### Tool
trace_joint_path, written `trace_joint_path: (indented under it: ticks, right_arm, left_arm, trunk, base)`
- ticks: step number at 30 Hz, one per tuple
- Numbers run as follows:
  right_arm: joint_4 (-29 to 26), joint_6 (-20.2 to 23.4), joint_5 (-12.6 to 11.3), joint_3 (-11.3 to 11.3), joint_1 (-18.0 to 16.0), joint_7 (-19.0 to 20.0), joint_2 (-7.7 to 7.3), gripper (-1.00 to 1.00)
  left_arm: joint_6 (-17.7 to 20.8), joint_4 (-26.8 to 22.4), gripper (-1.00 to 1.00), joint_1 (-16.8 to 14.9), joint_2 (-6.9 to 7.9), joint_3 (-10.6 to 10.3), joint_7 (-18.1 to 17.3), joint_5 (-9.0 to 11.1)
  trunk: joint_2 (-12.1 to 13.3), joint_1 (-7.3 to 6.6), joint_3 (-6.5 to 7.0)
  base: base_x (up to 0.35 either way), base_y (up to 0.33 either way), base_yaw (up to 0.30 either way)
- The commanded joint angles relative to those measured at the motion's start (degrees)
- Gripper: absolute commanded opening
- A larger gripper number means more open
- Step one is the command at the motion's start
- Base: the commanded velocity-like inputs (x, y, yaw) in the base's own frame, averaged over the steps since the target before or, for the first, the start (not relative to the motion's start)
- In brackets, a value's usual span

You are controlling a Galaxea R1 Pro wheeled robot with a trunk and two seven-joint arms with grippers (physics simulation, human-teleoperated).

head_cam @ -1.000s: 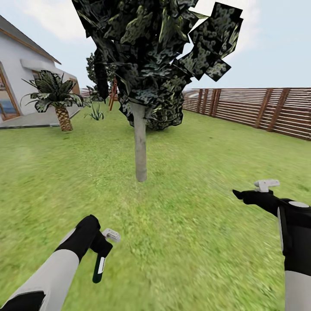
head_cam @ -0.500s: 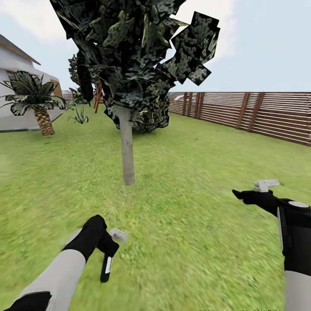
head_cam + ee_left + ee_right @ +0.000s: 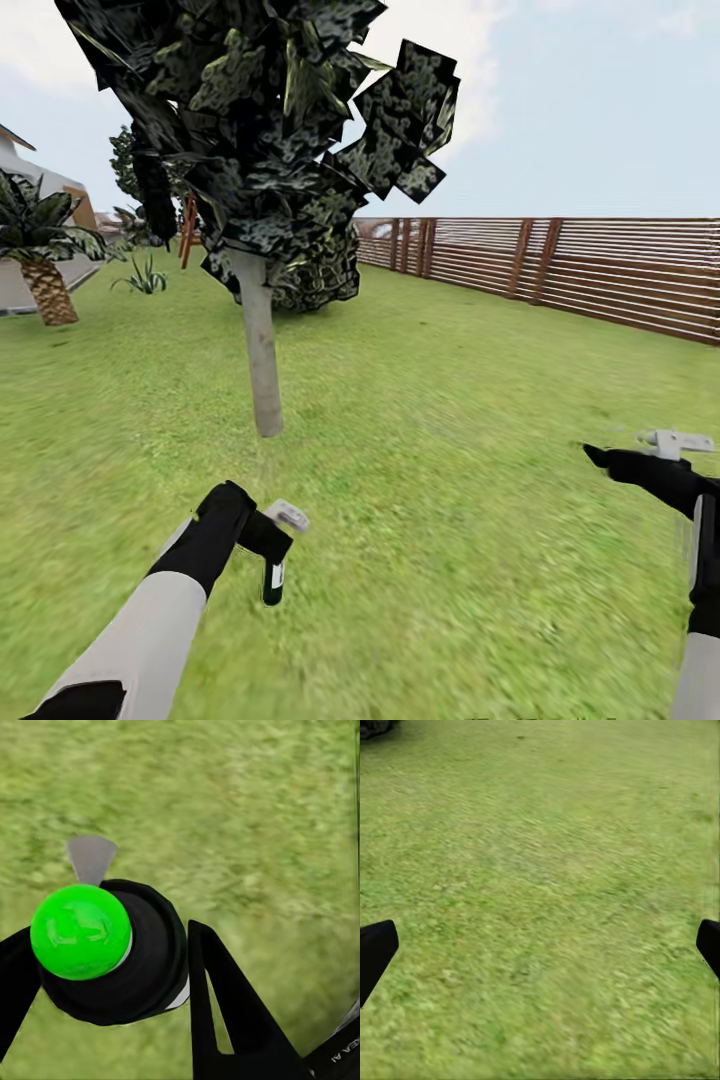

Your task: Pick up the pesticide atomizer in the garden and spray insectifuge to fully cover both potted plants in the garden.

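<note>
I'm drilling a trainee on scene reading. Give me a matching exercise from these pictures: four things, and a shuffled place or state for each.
Things:
1. pesticide atomizer
2. right hand
3. wooden fence
4. palm

Places or states:
A. open over grass
B. far left, near the house
C. gripped in the left hand
D. along the lawn's right side

Pairs: 1-C, 2-A, 3-D, 4-B

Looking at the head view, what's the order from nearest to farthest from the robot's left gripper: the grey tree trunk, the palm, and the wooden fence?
1. Grey tree trunk, just ahead of the left gripper, which holds the pesticide atomizer.
2. Palm, far off to the left near the house.
3. Wooden fence, across the lawn to the right; palm and fence are too close to rank firmly.
</note>
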Motion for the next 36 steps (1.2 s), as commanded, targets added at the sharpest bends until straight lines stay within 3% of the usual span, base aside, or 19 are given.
trace_joint_path:
  ticks: [1,5,8,23,36]
  right_arm:
    - [0.0,0.1,0.6,-0.5,-0.1,0.6,0.07,1.00]
    - [0.0,0.1,0.7,-1.1,-0.1,0.6,0.30,1.00]
    - [0.0,0.1,0.7,-1.2,-0.1,0.6,0.35,1.00]
    - [0.0,0.1,0.7,-1.2,-0.1,0.6,0.44,1.00]
    - [0.0,0.1,0.7,-1.3,-0.1,0.6,0.44,1.00]
  left_arm:
    - [-0.3,-0.1,-1.00,0.0,-0.15,0.3,-0.5,0.1]
    - [-0.9,-0.1,-1.00,0.0,-0.17,0.3,-0.5,4.5]
    - [-1.0,-0.1,-1.00,0.0,-0.14,0.3,-0.5,5.7]
    - [-1.0,-0.1,-1.00,0.0,-0.13,0.3,-0.5,6.1]
    - [-1.0,-0.1,-1.00,0.0,-0.13,0.3,-0.5,6.2]
  trunk:
    - [0.0,0.00,0.00]
    - [0.0,0.00,0.22]
    - [0.0,0.00,0.40]
    - [0.0,0.00,1.25]
    - [0.0,0.00,1.63]
  base:
    - [0.000,0.000,-0.230]
    - [0.000,0.000,-0.231]
    - [0.000,0.000,-0.232]
    - [0.006,0.000,-0.232]
    - [0.304,0.021,-0.123]
